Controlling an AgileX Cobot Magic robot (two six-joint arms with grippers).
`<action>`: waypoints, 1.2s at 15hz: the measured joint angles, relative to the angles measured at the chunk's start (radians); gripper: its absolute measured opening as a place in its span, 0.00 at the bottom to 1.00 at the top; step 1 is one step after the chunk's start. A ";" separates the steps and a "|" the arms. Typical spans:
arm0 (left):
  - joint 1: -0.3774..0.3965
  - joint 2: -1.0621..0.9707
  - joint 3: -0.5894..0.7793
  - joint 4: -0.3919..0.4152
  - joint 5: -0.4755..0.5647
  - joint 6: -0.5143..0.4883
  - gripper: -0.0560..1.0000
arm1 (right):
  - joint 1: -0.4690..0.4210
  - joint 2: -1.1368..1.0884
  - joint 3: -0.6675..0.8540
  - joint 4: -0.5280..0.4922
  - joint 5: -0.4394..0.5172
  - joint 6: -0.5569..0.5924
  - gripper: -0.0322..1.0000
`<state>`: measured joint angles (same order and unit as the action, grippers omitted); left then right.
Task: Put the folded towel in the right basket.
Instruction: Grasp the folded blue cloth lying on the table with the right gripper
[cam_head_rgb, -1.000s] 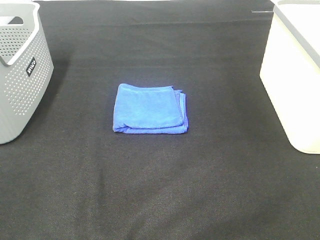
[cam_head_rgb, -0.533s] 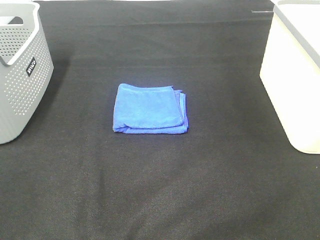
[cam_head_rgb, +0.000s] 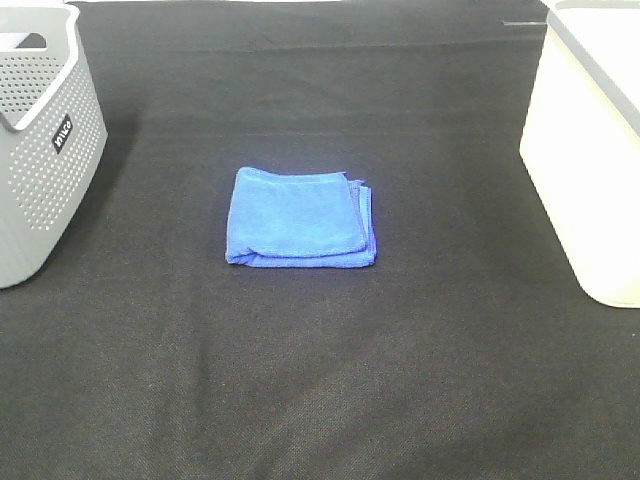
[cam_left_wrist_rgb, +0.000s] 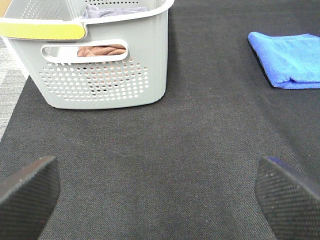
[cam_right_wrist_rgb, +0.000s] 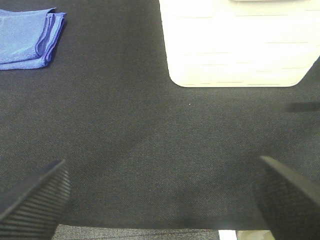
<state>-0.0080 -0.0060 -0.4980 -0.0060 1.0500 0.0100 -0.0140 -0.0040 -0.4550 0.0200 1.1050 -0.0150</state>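
A folded blue towel (cam_head_rgb: 300, 218) lies flat on the black table cloth near the middle of the exterior view. It also shows in the left wrist view (cam_left_wrist_rgb: 290, 58) and the right wrist view (cam_right_wrist_rgb: 29, 37). The right basket (cam_head_rgb: 590, 150) is cream-white and stands at the right edge; its wall shows in the right wrist view (cam_right_wrist_rgb: 235, 45). Neither arm shows in the exterior view. My left gripper (cam_left_wrist_rgb: 157, 192) is open and empty over bare cloth, well short of the towel. My right gripper (cam_right_wrist_rgb: 160, 200) is open and empty near the table's front edge, in front of the white basket.
A grey perforated basket (cam_head_rgb: 40, 150) stands at the left edge; in the left wrist view (cam_left_wrist_rgb: 100, 55) it holds brown and grey cloths. The black cloth (cam_head_rgb: 320, 380) covers the table. The table's front edge shows in the right wrist view (cam_right_wrist_rgb: 135, 232).
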 joint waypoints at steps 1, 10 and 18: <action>0.000 0.000 0.000 0.000 0.000 0.000 0.99 | 0.000 0.000 0.000 -0.001 0.000 0.000 0.97; 0.000 0.000 0.000 0.000 0.000 0.000 0.99 | 0.000 0.514 -0.333 0.000 0.108 0.050 0.97; 0.000 0.000 0.000 0.000 0.000 0.000 0.99 | 0.000 1.230 -0.864 0.532 0.106 -0.085 0.97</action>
<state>-0.0080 -0.0060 -0.4980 -0.0060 1.0500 0.0100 -0.0140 1.2260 -1.3190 0.5520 1.2110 -0.1000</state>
